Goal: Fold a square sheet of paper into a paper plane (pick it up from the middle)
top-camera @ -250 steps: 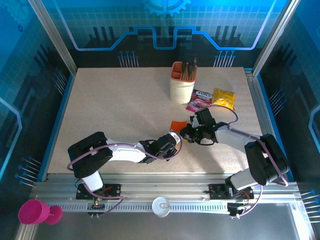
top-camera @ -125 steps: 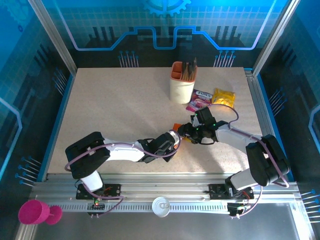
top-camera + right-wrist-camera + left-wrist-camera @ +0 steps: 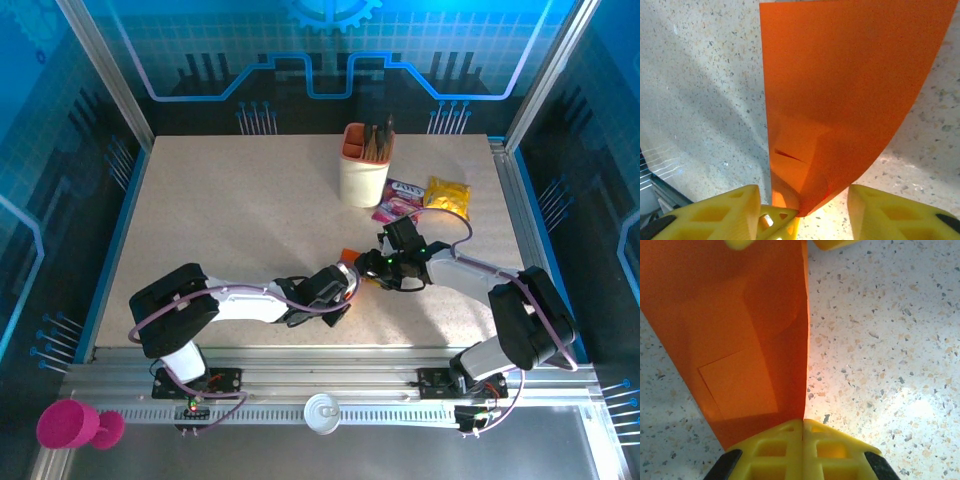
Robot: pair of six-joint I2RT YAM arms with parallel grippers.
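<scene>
Since a second ago my right gripper (image 3: 801, 196) has released, jaws apart astride the orange paper (image 3: 740, 330). My left gripper (image 3: 802, 439), clamped shut, alone holds it, likely a regrip mid-fold.

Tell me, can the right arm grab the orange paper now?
Probably yes: the right gripper is open with the orange paper between its fingers, nothing blocking. The left gripper is pinching it.

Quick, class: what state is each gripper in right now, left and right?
Left gripper: closed, holding the orange paper.
Right gripper: open, fingers apart on either side of the paper, not gripping it.
</scene>
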